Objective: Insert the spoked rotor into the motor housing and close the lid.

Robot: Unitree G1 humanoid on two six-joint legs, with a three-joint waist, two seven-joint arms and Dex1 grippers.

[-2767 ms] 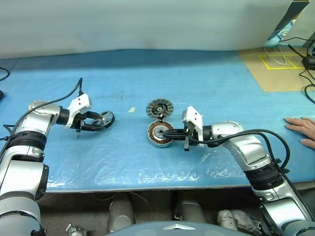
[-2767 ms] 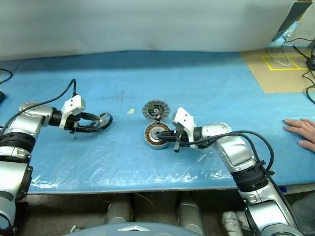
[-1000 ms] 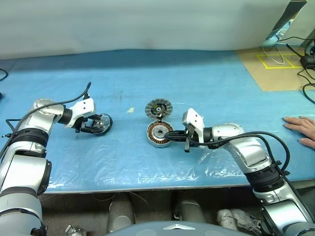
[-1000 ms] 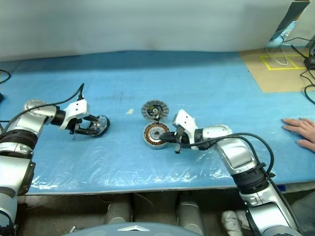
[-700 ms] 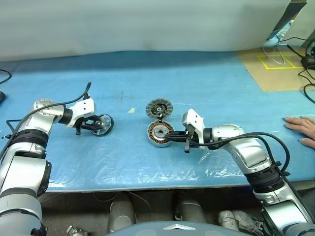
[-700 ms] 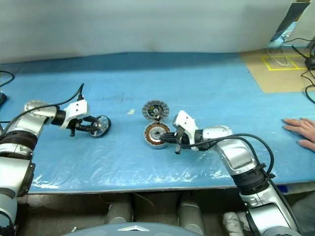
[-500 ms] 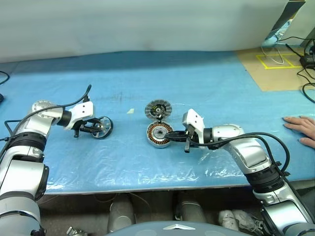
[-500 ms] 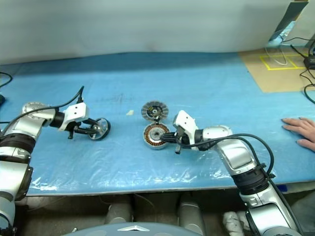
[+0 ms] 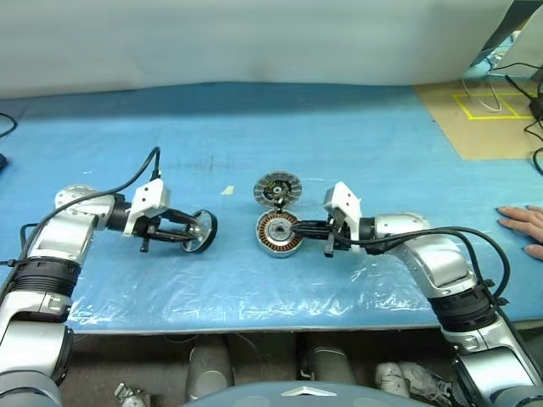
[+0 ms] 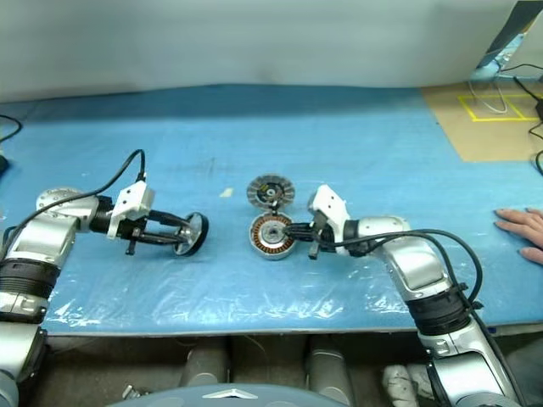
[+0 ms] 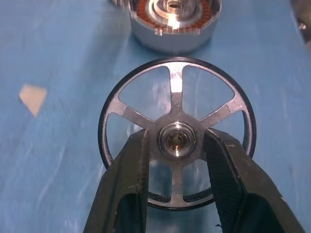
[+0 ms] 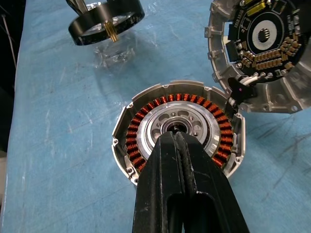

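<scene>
The left gripper [image 9: 187,236] is swinging in from the side, pinching the spoked rotor [image 9: 202,231] by its hub, closing on the open motor housing [image 9: 278,233] mid-table that the right gripper [image 9: 299,230], jaws pressed together, is hovering over, lid [image 9: 277,187] waiting just behind, so insertion looks next.
</scene>
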